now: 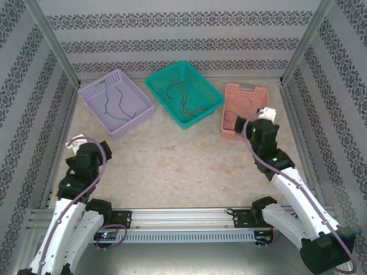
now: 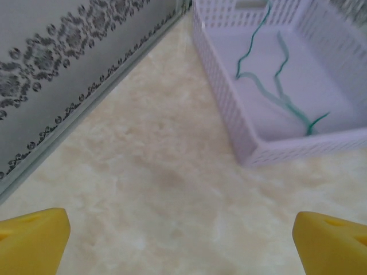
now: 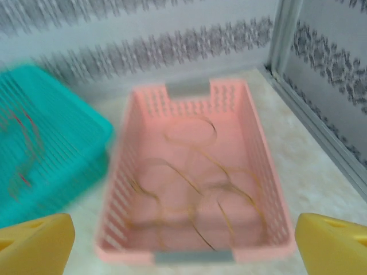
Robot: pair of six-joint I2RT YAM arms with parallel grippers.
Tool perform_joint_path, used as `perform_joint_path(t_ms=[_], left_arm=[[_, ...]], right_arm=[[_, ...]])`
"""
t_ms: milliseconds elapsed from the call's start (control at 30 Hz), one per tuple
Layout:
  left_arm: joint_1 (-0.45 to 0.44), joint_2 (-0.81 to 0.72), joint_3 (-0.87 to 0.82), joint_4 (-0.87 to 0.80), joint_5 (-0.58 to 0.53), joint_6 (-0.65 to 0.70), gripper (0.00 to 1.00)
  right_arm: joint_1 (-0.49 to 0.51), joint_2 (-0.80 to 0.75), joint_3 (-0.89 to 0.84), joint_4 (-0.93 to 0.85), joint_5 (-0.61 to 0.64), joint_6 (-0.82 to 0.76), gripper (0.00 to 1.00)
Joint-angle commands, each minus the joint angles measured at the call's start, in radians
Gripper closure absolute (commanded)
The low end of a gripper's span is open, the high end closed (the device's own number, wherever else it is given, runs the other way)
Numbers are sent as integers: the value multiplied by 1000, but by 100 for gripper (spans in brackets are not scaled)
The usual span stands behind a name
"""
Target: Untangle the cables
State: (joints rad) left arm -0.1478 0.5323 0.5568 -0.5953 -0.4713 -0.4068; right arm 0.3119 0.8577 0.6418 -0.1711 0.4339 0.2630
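Your left gripper (image 2: 183, 243) and right gripper (image 3: 183, 243) stand wide open and empty, likely because green cables (image 2: 241, 74) lie in the lilac basket (image 1: 136, 119) upper left, yellow cables (image 3: 198, 189) in the pink basket (image 1: 246, 87) upper right.

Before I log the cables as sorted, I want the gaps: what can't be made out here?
- Right wrist view: teal basket blurred and cut by the left edge; contents smeared.
- Same view: orange-yellow cable in the pink basket blurred; one or several, unclear.
- Left wrist view: lilac basket cut by the right edge; green cable runs off the top.
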Motion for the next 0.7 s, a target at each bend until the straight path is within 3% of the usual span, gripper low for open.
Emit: perform_joint_path(t_ms=[0,200,500,600,667], left_arm=[[18,14,-177,425,61,240,0],[49,306,-319,826,111,241,0],[175,732,-198,1160,308,275,1],[208,843,-151,1241,366,260,1],[230,916,-145,1321,376,251,0]], right_arm=[[-11,12,-100,201,6,-214,2],[-157,203,-220,466,-105,-215,2],[-275,477,-243,850,-258,-204,2],[-290,559,-194,856,-304,-206,2],[-289,616,-225,963,-335,-216,2]])
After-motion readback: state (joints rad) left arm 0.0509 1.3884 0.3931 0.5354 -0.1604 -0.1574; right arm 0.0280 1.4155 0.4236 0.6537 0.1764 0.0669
